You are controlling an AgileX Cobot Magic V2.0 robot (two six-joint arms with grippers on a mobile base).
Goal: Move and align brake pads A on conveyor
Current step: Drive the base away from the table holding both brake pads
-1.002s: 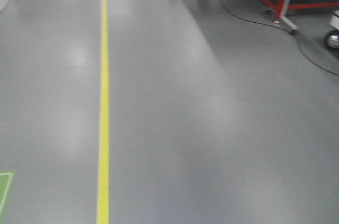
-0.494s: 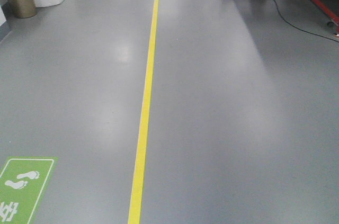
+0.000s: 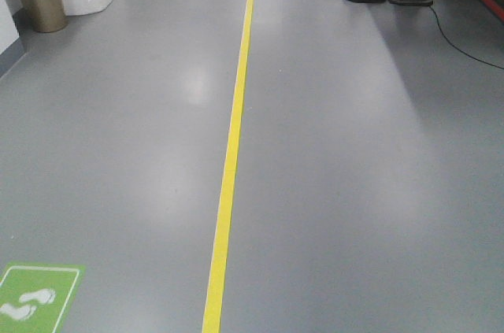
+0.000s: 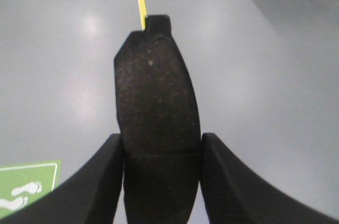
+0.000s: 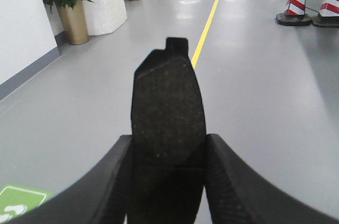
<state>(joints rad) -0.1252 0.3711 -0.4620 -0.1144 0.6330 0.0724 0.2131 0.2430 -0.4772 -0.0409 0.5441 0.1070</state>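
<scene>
Now we see the left gripper, jaws pinching the first brake pad, and the right gripper, jaws pinching the second brake pad, above a grey floor.

Dark, rough-grained first brake pad, end tab pointing away, lower part pinched aloft in left hand. Second brake pad alike, pinched likewise in right hand.

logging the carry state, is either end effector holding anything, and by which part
The left end effector clamps one brake pad across its long sides near the back end, tab forward; the right end effector holds a second brake pad likewise.
</scene>
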